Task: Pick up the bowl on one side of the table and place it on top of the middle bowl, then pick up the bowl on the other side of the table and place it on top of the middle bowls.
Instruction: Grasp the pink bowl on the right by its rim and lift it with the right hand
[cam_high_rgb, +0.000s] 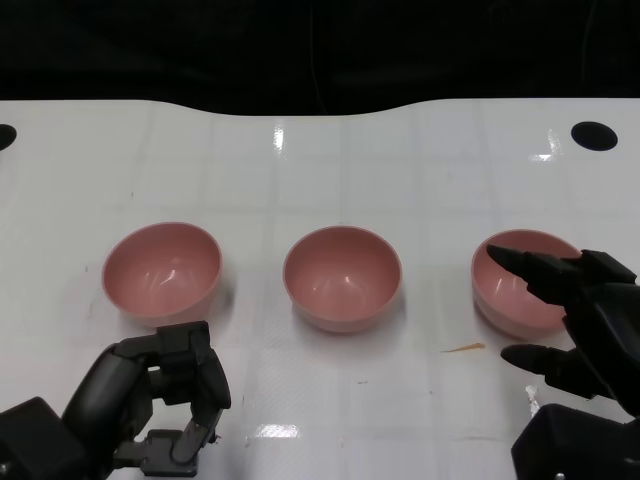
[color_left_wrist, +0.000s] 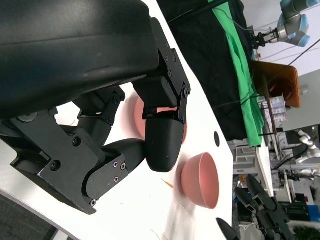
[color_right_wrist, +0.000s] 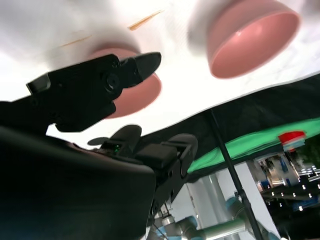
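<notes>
On white table (cam_high_rgb: 300, 180): three pink bowls; right hand (cam_high_rgb: 585, 320) spread empty, left hand (cam_high_rgb: 165, 400) curled empty.

Three pink bowls (cam_high_rgb: 342, 277) in a row on white table (cam_high_rgb: 300, 160)

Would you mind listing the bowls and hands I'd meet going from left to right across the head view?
Left hand → left bowl → middle bowl → right bowl → right hand, which partly overlaps that bowl's right side.
</notes>
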